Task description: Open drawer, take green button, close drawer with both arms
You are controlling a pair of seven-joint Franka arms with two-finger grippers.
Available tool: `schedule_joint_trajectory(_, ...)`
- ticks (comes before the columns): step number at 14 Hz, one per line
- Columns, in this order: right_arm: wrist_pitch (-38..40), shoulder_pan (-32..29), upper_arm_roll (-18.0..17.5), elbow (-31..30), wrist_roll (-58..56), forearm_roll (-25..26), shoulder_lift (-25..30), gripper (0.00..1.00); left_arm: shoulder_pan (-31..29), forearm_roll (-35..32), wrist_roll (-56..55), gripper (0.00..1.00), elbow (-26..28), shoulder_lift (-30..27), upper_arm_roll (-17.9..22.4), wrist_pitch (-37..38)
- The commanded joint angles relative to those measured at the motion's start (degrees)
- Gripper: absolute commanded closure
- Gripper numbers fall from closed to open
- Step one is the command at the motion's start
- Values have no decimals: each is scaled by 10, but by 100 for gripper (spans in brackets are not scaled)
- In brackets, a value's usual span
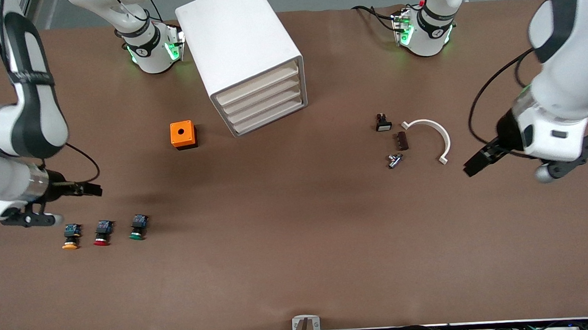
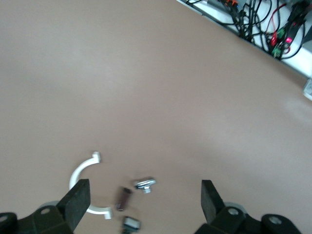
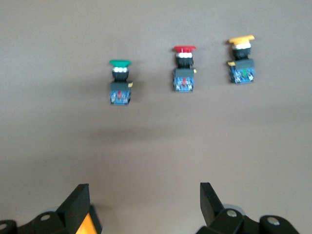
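Nearest the front camera, three buttons lie in one row on the counter [image 1: 299, 265] at the right arm's end: the green-capped button [image 1: 138, 227], a red-capped button [image 1: 103, 233] at its nine o'clock, and an orange-capped button [image 1: 71, 236] past that. The right pincer [image 1: 90, 189] hangs over them, empty, fingers spread. The left pincer [image 1: 474, 165], also spread and empty, hovers beside four small parts: one white curved bracket [image 1: 436, 136], one metal fitting [image 1: 394, 160], one brown block [image 1: 402, 140], one black switch [image 1: 383, 123]. Farther off sit one orange box [image 1: 183, 134] and one cabinet [image 1: 240, 52], its four drawers [image 1: 263, 102] all shut.
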State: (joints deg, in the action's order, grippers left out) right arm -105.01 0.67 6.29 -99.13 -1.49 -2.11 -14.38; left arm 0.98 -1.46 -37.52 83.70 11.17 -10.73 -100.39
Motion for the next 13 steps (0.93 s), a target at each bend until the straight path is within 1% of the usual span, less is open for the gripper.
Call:
schedule_joint_trajectory(1, 47, -2, -9, -16, -4, 0, 75, 0, -5, -11, 80, 0, 8, -28, 11, 40)
schedule_joint_trajectory(3, 65, 2, -11, -17, -2, 1, 107, 0, -4, -10, 173, 0, 17, -59, 48, 76)
schedule_joint_trajectory(5, 78, 1, -10, -17, -5, 2, 128, 0, -6, -4, 266, 0, 27, -84, 72, 109)
schedule_joint_trajectory(7, 88, 1, -10, -12, -5, 6, 130, 0, -5, -2, 269, 0, 32, -101, 76, 139)
schedule_joint_trajectory(11, 91, 7, -12, 3, -5, 10, 129, 0, -23, 6, 279, 0, 85, -147, 63, 140)
schedule_joint_trajectory(12, 91, 14, -12, 11, -4, 24, 127, 0, -23, 6, 280, 0, 90, -150, 63, 137)
schedule_joint_trajectory(13, 92, 23, -11, 19, -4, 51, 126, 0, -23, 6, 280, 0, 90, -151, 63, 136)
